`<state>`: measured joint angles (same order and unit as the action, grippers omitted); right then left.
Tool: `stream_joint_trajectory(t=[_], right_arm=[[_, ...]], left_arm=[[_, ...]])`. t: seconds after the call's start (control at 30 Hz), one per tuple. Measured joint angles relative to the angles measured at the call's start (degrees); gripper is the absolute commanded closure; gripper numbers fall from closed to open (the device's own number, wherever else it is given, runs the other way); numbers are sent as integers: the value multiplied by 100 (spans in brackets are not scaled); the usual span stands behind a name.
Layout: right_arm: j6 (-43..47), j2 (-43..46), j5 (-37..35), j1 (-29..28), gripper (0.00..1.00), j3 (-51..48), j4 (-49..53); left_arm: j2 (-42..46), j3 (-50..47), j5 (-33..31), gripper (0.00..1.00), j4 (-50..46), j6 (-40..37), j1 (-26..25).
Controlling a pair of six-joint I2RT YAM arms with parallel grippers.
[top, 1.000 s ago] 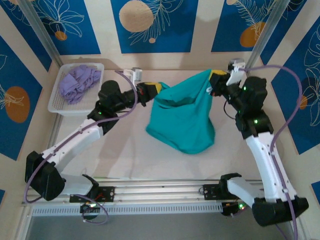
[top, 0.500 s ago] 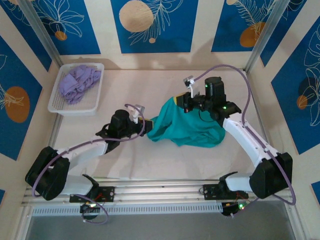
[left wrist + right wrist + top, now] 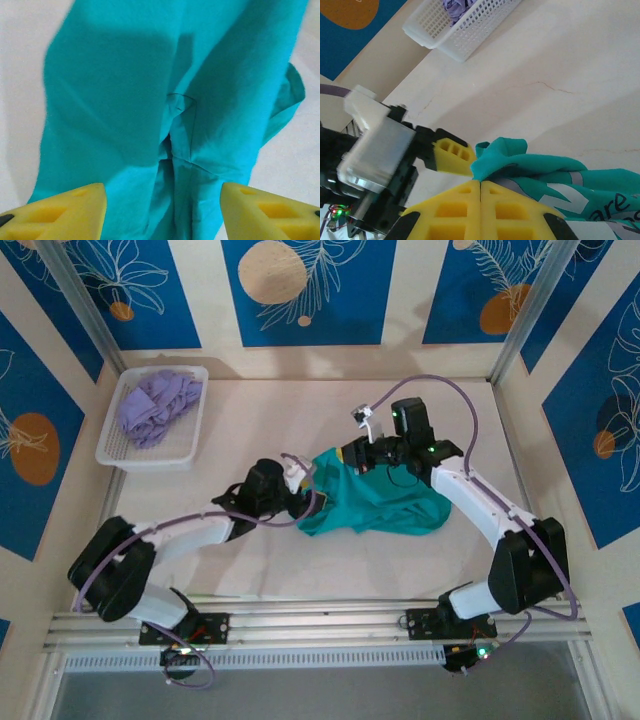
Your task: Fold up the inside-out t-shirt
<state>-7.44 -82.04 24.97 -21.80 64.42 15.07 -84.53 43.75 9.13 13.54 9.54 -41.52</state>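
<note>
Basket, white mesh, sits far left on the table w/ a lavender garment bunched inside, well apart from the work area.

L arm reaches in low from the near-left corner. I read the left gripper at the left edge of the t-shirt. In the L wrist view the left gripper is released: both yellow fingers stand wide apart at the bottom corners. Teal cloth lies beyond and between them, creased along a seam, not pinched.

T-shirt position: crumpled heap at table centre, slightly right, partly lifted, its upper-left part held up by the right gripper.

R arm curves in from the near-right corner. The right gripper is at the heap's upper-left edge. In the R wrist view the right gripper is clenched, yellow fingers pressed flat together. The shirt gathers into a peak right at the tips, so I log it as grasping the t-shirt. White lettering shows on the cloth just right of the fingers.
</note>
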Motion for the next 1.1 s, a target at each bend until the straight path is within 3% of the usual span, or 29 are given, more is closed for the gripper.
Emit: stream_joint_trajectory(t=[0.07, 0.17, 0.27, 0.4, 0.47, 0.67, 0.77, 0.83, 0.87, 1.0, 1.03, 1.1], right_arm=[[-22, -76, -11, 2, 100, 94, 90], [-179, -216, -122, 50, 97, 323, 273], [-612, -442, -686, 216, 62, 728, 619], [-964, -568, -2347, 302, 45, 863, 780], [-951, -264, -2940, 74, 35, 334, 538], [-929, 1270, -3622, -1480, 29, -1759, -2], [-1150, 1473, -3773, -1803, 28, -2286, -376], [-1296, 1202, -3880, -1834, 30, -2413, -662], [-1370, 929, -3958, -1818, 37, -2415, -855], [-1552, -35, -3851, -1596, 95, -2253, -1478], [-1552, -136, -3783, -1526, 100, -2212, -1543], [-1545, -120, -3536, -1394, 100, -2197, -1644]], left_arm=[[-376, 247, -247, 65, -127, -33, -2], [-1049, 874, -553, 98, -496, -103, 2], [-1272, 1169, -551, 100, -787, 20, 28], [-887, 1110, 83, 100, -944, 621, 155], [-527, 960, 437, 100, -896, 1008, 238], [192, 673, 1143, 100, -815, 1797, 389], [291, 584, 1346, 100, -804, 2015, 422], [354, 520, 1456, 100, -804, 2092, 457], [391, 494, 1499, 100, -807, 2140, 474], [754, 315, 1578, 100, -811, 2253, 614], [874, 262, 1580, 100, -809, 2280, 664], [1137, 146, 1530, 100, -824, 2319, 800]])
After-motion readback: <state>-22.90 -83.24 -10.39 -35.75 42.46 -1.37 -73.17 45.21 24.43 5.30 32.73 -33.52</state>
